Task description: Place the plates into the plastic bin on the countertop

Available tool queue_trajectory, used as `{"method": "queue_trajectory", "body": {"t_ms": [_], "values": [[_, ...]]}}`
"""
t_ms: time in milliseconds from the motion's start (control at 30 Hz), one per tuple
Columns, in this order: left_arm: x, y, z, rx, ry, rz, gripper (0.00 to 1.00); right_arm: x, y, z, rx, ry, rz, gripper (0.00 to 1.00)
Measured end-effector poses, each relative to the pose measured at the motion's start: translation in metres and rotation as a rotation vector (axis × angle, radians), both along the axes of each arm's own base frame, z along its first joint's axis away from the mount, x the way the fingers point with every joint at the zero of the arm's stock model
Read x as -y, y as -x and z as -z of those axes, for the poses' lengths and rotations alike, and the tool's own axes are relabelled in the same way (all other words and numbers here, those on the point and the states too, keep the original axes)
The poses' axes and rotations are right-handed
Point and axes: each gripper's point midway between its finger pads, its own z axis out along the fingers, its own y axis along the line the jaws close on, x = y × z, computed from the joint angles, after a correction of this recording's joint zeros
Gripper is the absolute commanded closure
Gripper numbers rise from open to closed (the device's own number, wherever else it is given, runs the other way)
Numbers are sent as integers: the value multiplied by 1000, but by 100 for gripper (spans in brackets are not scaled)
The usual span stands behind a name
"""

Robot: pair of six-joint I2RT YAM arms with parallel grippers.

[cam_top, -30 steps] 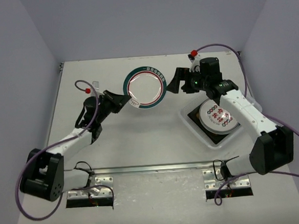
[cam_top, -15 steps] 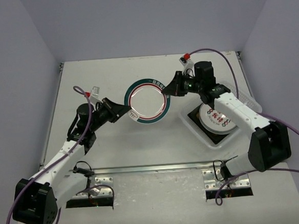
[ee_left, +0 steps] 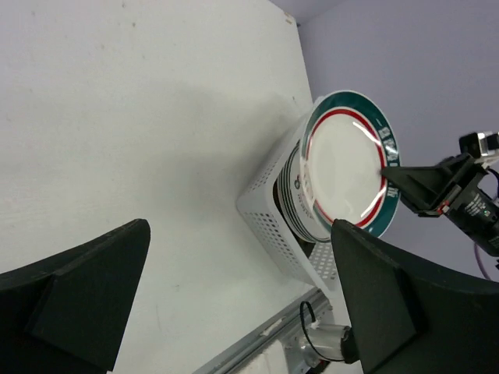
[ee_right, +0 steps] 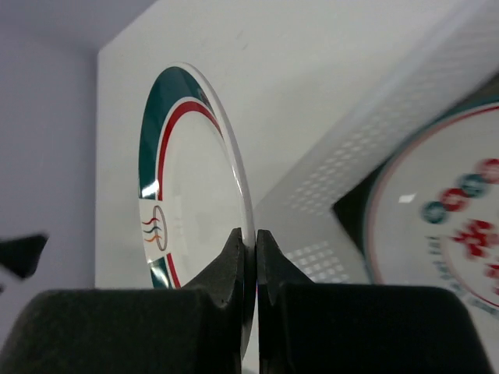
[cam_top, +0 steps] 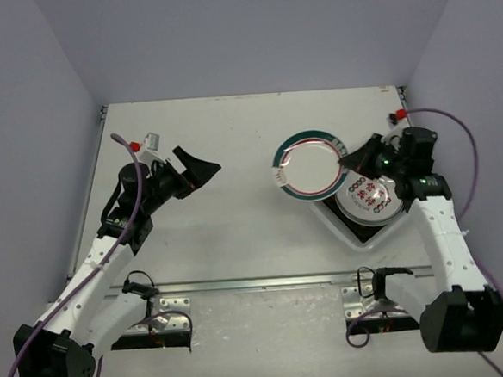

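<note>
- On the left, my left gripper point(cam_top: 194, 162) hangs above the countertop point(cam_top: 237, 233), jaws spread wide with nothing between them. It sits well apart from the plate, so I expect no trouble from that side.
- Right of centre, the teal-rimmed plate point(cam_top: 312, 165) is in the air, tilted only slightly. It is over the far left corner of the bin point(cam_top: 341, 234) and partly past its wall, above bare countertop.
- The bin already holds a stack: a round plate with red motifs point(cam_top: 369, 196) on top, and a dark square plate point(cam_top: 333, 207) showing beneath.
- On the right, my right gripper point(ee_right: 248, 243) is clamped tight on the teal-rimmed plate's rim, a thin pinch at one edge only.
- With so little rim between the pads, I judge the plate could pivot or slip out if I swing fast.
- If I lower it before moving it fully over the bin, its low edge could catch the wall and tip out, or drag the light bin.
- Released too high or too steep, it could crack against the stack.
</note>
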Motion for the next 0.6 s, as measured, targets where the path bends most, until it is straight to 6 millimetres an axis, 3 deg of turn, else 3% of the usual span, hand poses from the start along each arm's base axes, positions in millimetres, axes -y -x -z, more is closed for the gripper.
{"method": "queue_trajectory", "body": {"t_ms": [100,200,367,500,533,600], "values": [[-13,3,-26,68,-96,-26,0,90,10,-9,7,63,335,100],[-23,9,-35,104,-182,-35,0,134,30,-6,-23,123,526,100],[-42,23,6,30,-347,-37,0,166,60,22,-135,186,695,100],[-45,35,38,-44,-416,4,0,174,66,49,-232,208,725,97],[-45,35,41,-51,-424,12,0,175,68,57,-252,210,727,90],[-44,36,43,-53,-433,24,0,174,72,69,-285,214,725,47]]}}
